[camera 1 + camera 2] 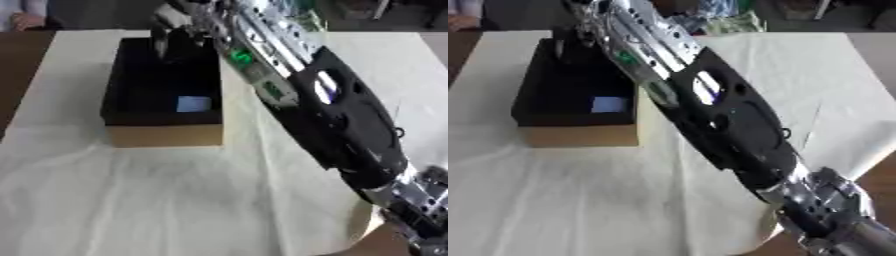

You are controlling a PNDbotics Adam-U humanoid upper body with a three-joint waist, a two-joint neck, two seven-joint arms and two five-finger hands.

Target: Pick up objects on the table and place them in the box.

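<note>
An open box [164, 134], black inside with a tan cardboard front wall, stands on the white cloth at the left of centre. A small pale blue object [193, 103] lies inside it near the front wall. My right arm [337, 115] reaches from the lower right corner diagonally up to the box's far end. My right hand [178, 36] hangs over the far part of the box, dark against the dark inside, and whether it holds anything is hidden. My left hand shows in no view.
A white cloth [157, 200] covers the table, with bare brown tabletop [16, 65] along the left edge. Some green and white things [732, 21] lie beyond the far edge. The arm hides much of the cloth to the right of the box.
</note>
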